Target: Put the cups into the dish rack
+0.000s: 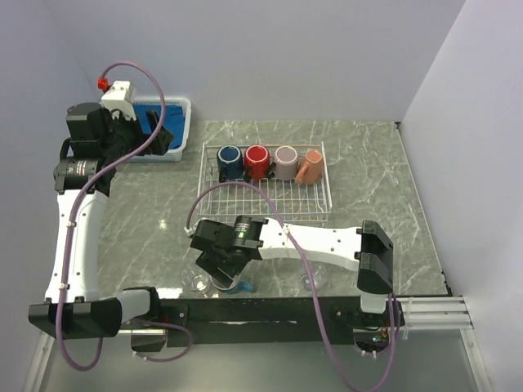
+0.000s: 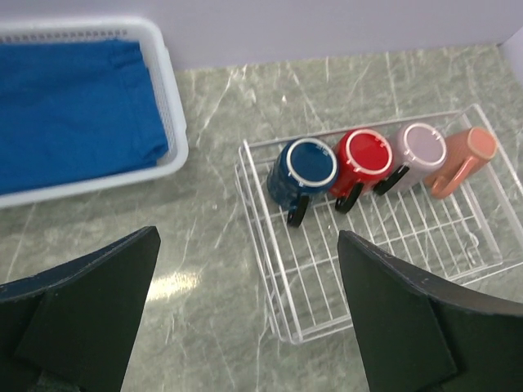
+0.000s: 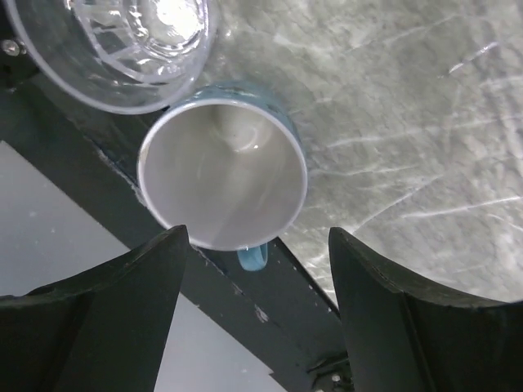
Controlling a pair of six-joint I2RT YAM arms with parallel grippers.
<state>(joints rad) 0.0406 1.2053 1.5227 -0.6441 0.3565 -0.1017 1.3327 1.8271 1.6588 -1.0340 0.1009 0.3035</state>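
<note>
Tabletop edges: the tabletop (image 1: pixel 376 180) is closed in by walls on the left, far and right sides. Only the near edge is free, and the arm bases and a dark rail run along it.
Dish rack: the dish rack (image 1: pixel 270 198) sits in the far middle of the tabletop, its long side parallel to the far edge.
Cups already in rack: the navy mug (image 1: pixel 230 161), red mug (image 1: pixel 257 161) and mauve mug (image 1: pixel 285 162) stand upside down in one row along the far side. The salmon-orange mug (image 1: pixel 309 167) at the right end is tipped over.
Open room in rack: the near part of the grid shows only bare wire across the full width.
Open room on tabletop: a band of marble lies between the rack's near side and the near edge, and the right arm lies across it.
Light blue mug: the light blue mug (image 3: pixel 222 175) stands upright at the near edge, left of the middle, and shows its white inside.
Glass cups: one glass cup (image 3: pixel 122 41) is just beside this mug. A second glass cup (image 1: pixel 315 279) stands further right along the near edge.
Right claw: the right claw (image 3: pixel 255 237) is spread wide and holds nothing. It hangs directly above the light blue mug, a finger on each side of the rim. Whether it touches I cannot tell.
Left claw: the left claw (image 2: pixel 247 237) is spread wide and holds nothing. It is raised at the far left corner, well apart from the cups.
Basket: the white basket (image 2: pixel 172 106) with a blue cloth (image 2: pixel 73 106) is in the far left corner, near the rack's left end.
</note>
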